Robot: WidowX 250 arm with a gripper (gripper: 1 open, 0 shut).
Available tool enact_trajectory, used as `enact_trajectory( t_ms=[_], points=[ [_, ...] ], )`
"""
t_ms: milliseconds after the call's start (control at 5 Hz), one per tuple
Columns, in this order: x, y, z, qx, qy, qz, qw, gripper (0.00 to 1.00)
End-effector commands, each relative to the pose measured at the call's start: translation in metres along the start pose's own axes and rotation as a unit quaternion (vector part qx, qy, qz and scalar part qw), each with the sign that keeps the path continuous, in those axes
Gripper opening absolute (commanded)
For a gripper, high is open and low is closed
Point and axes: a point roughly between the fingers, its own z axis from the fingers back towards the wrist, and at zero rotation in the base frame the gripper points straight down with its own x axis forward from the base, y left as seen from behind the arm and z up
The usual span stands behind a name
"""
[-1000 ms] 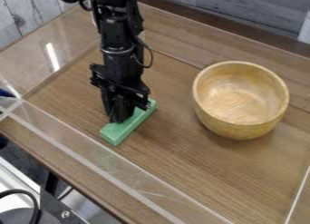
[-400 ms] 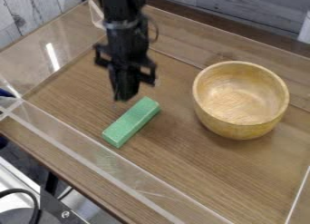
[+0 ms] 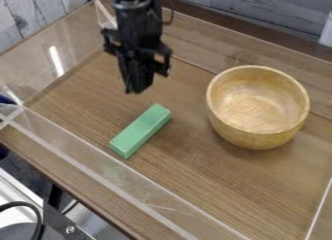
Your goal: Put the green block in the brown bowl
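Note:
The green block (image 3: 140, 129) lies flat on the wooden table, slanted, left of the brown bowl (image 3: 255, 136). The bowl stands upright at the right with nothing in it. My gripper (image 3: 136, 86) hangs pointing down above and behind the block, apart from it, holding nothing. Its dark fingers read as one mass, so I cannot make out a gap between them.
A low clear plastic wall (image 3: 78, 147) runs along the table's front edge, and another along the left side (image 3: 39, 50). Bare wood table (image 3: 220, 176) lies in front of the bowl and block.
The gripper stood down on the green block a second ago; it has since risen and drawn back. The block stayed on the table in about the same place.

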Motion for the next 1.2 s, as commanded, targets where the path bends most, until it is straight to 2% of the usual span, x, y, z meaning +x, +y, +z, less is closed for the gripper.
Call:
enact_trajectory(
  t_ms=[0, 200, 400, 600, 1000],
  points=[
    [0.0, 0.004, -0.009, 0.012, -0.014, -0.013, 0.9997, 1.0],
    [0.0, 0.004, -0.011, 0.013, -0.016, -0.013, 0.9997, 0.0],
    [0.0, 0.004, -0.015, 0.013, -0.011, -0.013, 0.9998, 1.0],
    [0.0, 0.004, -0.016, 0.012, -0.009, -0.012, 0.9998, 1.0],
    [-0.001, 0.004, -0.038, 0.015, 0.009, -0.014, 0.9998, 1.0]
  ],
)
